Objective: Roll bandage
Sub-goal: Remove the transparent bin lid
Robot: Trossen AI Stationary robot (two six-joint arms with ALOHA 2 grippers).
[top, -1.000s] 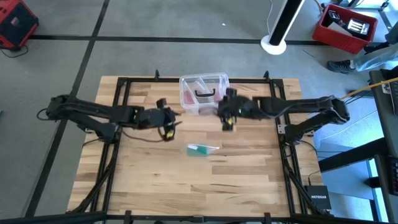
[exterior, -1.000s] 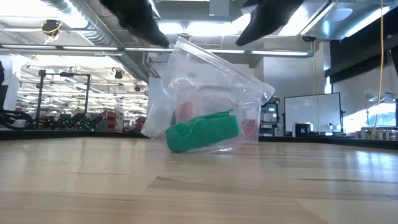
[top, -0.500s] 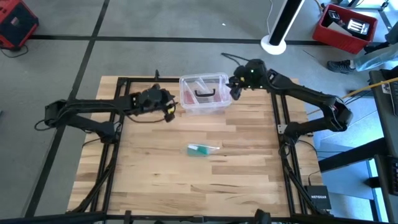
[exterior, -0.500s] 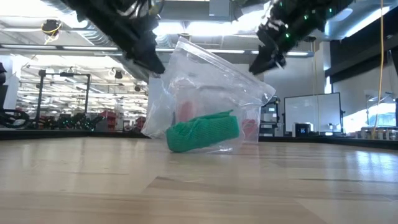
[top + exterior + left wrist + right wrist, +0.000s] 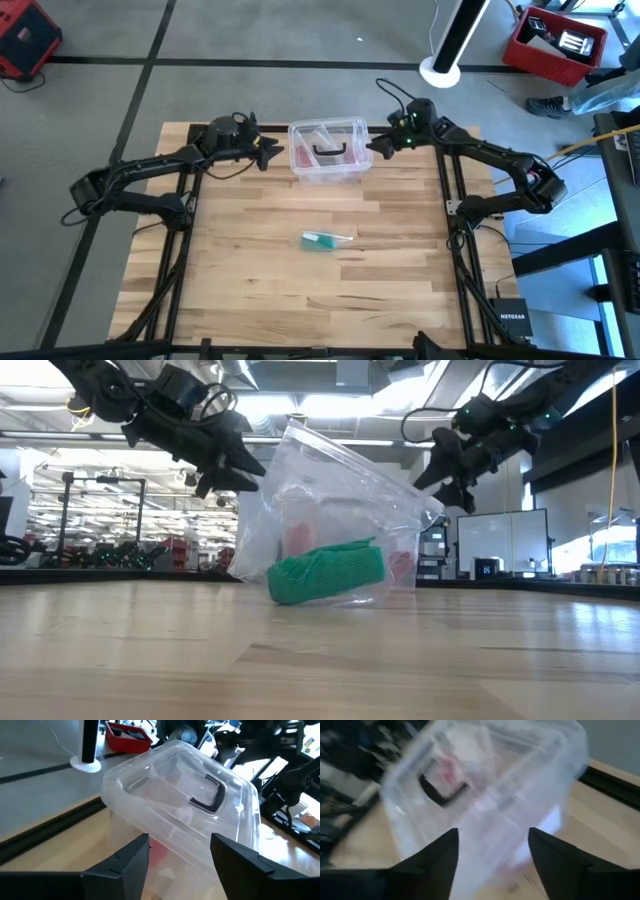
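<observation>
The bandage (image 5: 322, 240) lies on the bare wood of the table (image 5: 300, 300), near the middle of the tabletop and well apart from both arms. In the high view it reads as a small teal-green piece with a pale strip extending from one end. In the low view the bandage (image 5: 326, 573) appears as a compact green roll resting on the table surface, directly in front of the clear plastic box (image 5: 335, 510).

Beyond the bandage, the clear plastic box (image 5: 327, 150) stands at the far edge of the table, centred between the two arms. It carries a dark handle (image 5: 328, 151) on its lid, and pinkish contents show through its walls.

The left gripper (image 5: 268, 153) hangs above the table just beside the left side of the box, fingers pointed toward it. In the left wrist view its two dark fingers (image 5: 122, 865) stand spread wide with nothing between them, and the box (image 5: 180, 800) fills the space ahead.

The right gripper (image 5: 374, 145) hangs just beside the right side of the box, also pointed toward it. In the right wrist view its fingers (image 5: 432, 860) are likewise spread wide and hold nothing; the box (image 5: 485, 795) lies ahead of them. Neither gripper touches the bandage.
</observation>
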